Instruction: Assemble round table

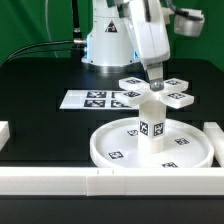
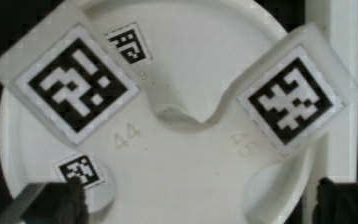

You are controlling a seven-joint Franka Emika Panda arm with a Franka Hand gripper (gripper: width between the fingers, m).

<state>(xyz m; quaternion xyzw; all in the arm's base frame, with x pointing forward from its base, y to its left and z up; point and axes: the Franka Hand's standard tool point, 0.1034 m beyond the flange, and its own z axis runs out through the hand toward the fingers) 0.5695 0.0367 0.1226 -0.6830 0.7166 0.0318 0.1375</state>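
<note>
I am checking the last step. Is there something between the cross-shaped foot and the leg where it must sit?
Nothing visible does. The cross-shaped foot already sits on top of the leg, which stands upright in the round disc. The gripper is directly at the foot.

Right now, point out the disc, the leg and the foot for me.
Disc (image 1: 112,150): exterior view, tagged floor inside its rim.
Leg (image 1: 152,128): exterior view, tagged side of the upright square column.
Foot (image 1: 133,95): exterior view, a tagged arm of the cross atop the leg.

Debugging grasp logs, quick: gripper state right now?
Gripper: down on the cross-shaped foot atop the leg; the fingers are not closed on it.
</note>
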